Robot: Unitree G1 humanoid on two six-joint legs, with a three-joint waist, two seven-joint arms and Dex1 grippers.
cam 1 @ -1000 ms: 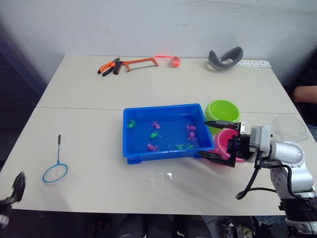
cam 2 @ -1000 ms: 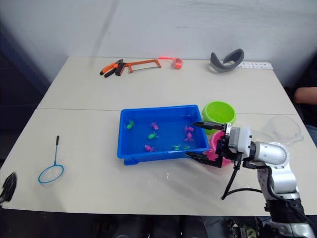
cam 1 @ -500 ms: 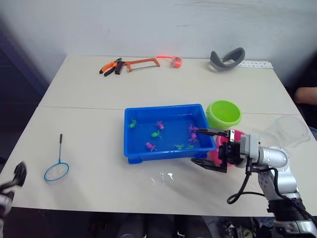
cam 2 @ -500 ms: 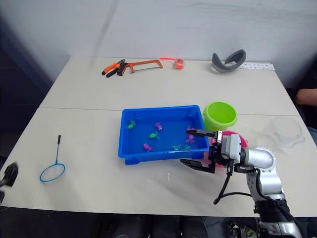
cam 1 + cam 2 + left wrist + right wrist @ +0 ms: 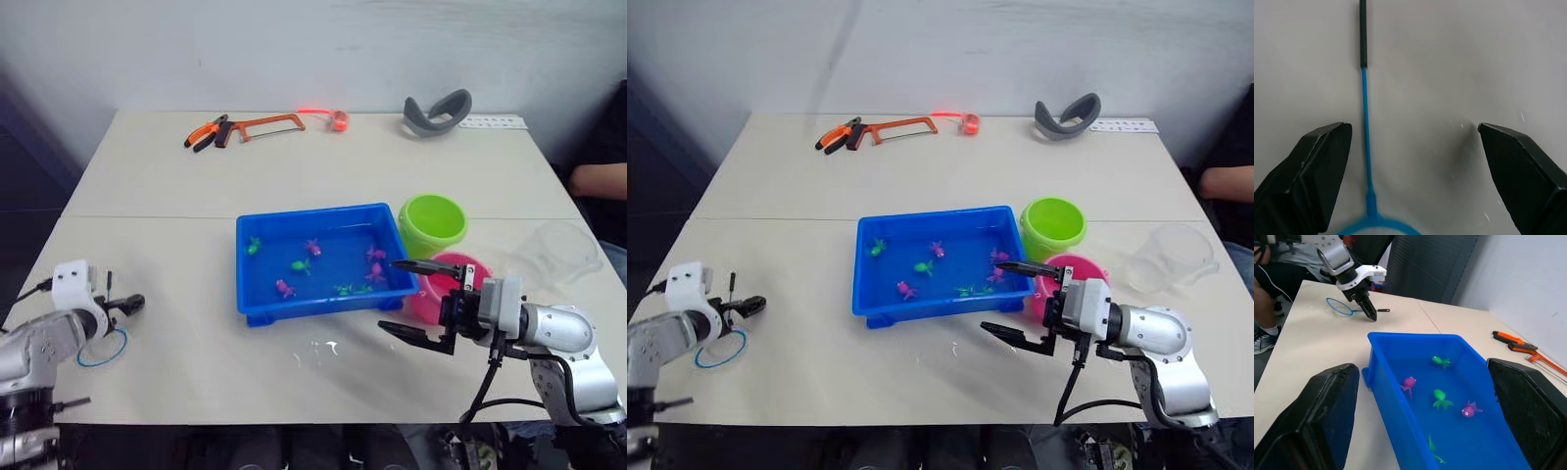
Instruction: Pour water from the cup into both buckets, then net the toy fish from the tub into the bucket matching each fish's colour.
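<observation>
Head views: blue tub point(image 5: 257, 303) near mid-bench point(image 5: 294, 166), holding water and small green and pink toy fish point(image 5: 304, 264). Green bucket point(image 5: 433, 224) just beside the tub's far right corner; pink bucket point(image 5: 443, 290) nearer, beside the tub's right end, partly hidden by the right hand point(image 5: 416, 302). Right hand black fingers spread wide, gripping nothing, held above the bench at the tub's near right corner. Clear cup point(image 5: 1169, 257) upright towards the right edge, a small gap from the pink bucket. Net point(image 5: 721, 345) flat on the bench at the left edge, hoop nearest, handle pointing away. Left hand point(image 5: 747, 306) over the net's handle, fingertips just beside the stick; finger spread not clear from here. Orange hacksaw point(image 5: 266, 124) and orange-handled pliers point(image 5: 209, 132) at the far side, small red item point(image 5: 339, 120) next to them, grey curved item point(image 5: 437, 111) further right. Person's arm point(image 5: 596, 180) at the right border.

Left wrist view: left hand fingers point(image 5: 1312, 171) spread wide, empty. Net handle lying on the bench between them, closer to one finger, not touched. Black grip part of the stick further out, blue part leading to the hoop rim close in.

Right wrist view: right hand fingers point(image 5: 1322, 411) spread wide, empty, with the tub between and beyond them. Green and pink fish in the water. Left hand beyond the tub, tips down at the net.
</observation>
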